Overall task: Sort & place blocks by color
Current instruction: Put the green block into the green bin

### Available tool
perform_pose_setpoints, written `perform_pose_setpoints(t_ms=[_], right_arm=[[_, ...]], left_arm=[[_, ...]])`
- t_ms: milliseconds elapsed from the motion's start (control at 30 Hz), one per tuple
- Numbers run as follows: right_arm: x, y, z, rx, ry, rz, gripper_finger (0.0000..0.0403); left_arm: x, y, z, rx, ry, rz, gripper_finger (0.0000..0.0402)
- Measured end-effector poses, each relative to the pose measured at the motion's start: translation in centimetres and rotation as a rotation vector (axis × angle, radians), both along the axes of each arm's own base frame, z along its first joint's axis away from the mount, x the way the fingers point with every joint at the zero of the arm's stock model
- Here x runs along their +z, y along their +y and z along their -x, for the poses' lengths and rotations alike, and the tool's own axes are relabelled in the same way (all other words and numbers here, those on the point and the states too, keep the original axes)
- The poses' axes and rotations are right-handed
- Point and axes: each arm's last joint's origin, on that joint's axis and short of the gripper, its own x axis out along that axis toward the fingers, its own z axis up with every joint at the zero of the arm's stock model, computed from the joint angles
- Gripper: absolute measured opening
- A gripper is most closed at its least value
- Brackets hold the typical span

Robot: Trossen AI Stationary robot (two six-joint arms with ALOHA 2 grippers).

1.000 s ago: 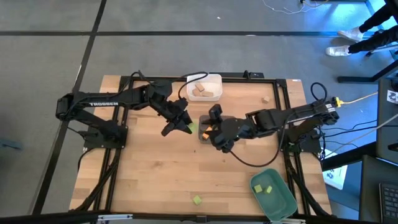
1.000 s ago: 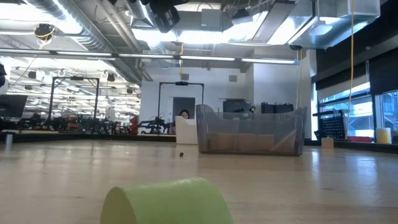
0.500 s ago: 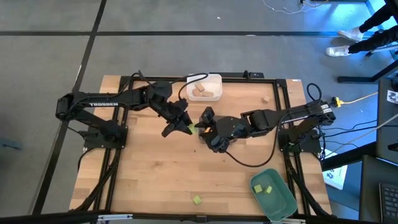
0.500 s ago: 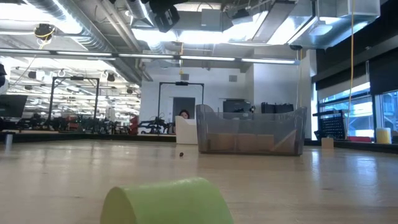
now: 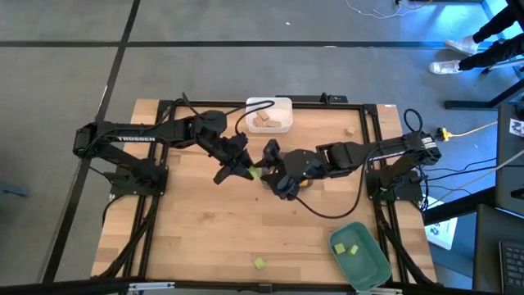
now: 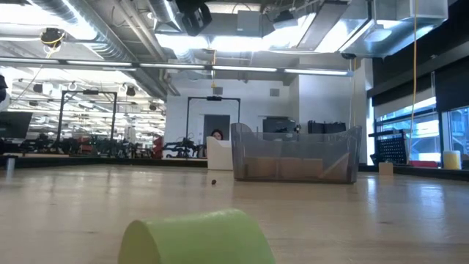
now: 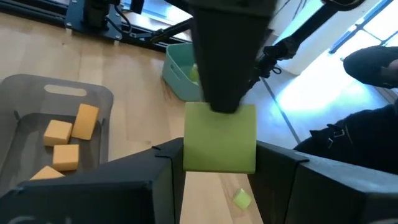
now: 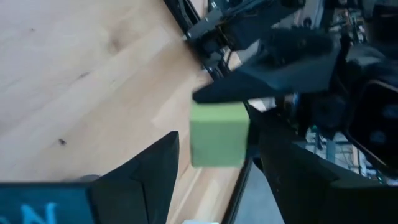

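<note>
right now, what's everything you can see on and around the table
table: one, pale wood, under both arms
white bin: one, far edge, centre
grey bin: one, dark, mid-table below the right arm
green bin: one, near right corner
tan blocks: a few in the white bin, one loose by the far right
orange blocks: at least four, in the grey bin
green blocks: four; two in the green bin, one loose near the front edge, one held above mid-table
people: at least two; one, legs and shoes, floor beyond the far right corner, one in dark clothes beyond the front edge
left gripper: shut on the held green block
right gripper: open, straddling the same block
</note>
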Motion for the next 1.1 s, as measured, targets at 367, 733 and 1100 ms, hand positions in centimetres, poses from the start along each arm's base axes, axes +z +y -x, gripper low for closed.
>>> perform_pose_setpoints(t_ms=[367, 733, 1100], right_arm=[[-0.1, -0.3, -0.4, 0.018, -0.015, 0.012, 0.0214], [-0.8, -0.5, -1.2, 0.031, -0.005, 0.026, 0.015], [-0.8, -0.7, -1.1, 0.015, 0.003, 0.032, 0.0132]], left_arm=[[0.4, 0.1, -0.1, 0.015, -0.034, 0.004, 0.0111], [0.3, 0.1, -0.2, 0.036, -0.028, 0.005, 0.0111], [0.2, 0.2, -0.2, 0.064, -0.02, -0.006, 0.0119]])
